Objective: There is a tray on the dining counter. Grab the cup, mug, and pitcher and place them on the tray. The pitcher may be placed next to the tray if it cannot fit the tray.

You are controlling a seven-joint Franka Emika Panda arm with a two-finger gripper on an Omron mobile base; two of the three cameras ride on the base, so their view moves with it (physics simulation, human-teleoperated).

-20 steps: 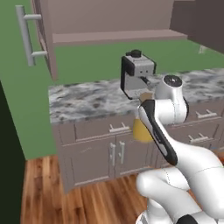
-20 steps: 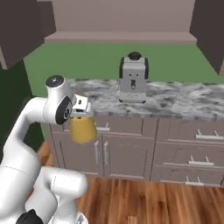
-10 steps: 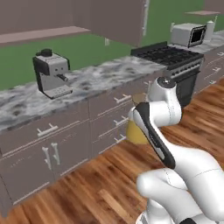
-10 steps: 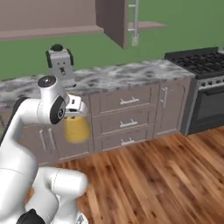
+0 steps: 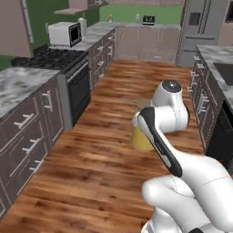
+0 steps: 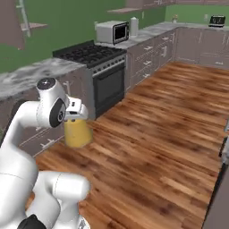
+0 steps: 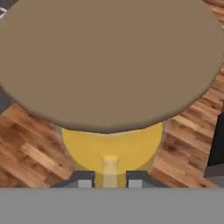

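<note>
The pitcher, a clear carafe of orange-yellow liquid with a round brown cork lid, hangs above the wooden floor in front of the robot. My gripper is shut on its handle, at the side. In the hand view my gripper has its two dark fingertips on either side of the pitcher's handle. In the left base view the pitcher peeks out behind the white forearm. The tray, the cup and the mug are out of view.
A black stove and a microwave line the marble counter on the left. A steel fridge stands at the far end. Dark cabinets under another marble top run along the right. Open wood floor lies between them.
The whole scene has swung as the base turns: the coffee-machine counter has slid out of frame, while the stove, microwave and long kitchen aisle came in. The pitcher stays in my gripper.
</note>
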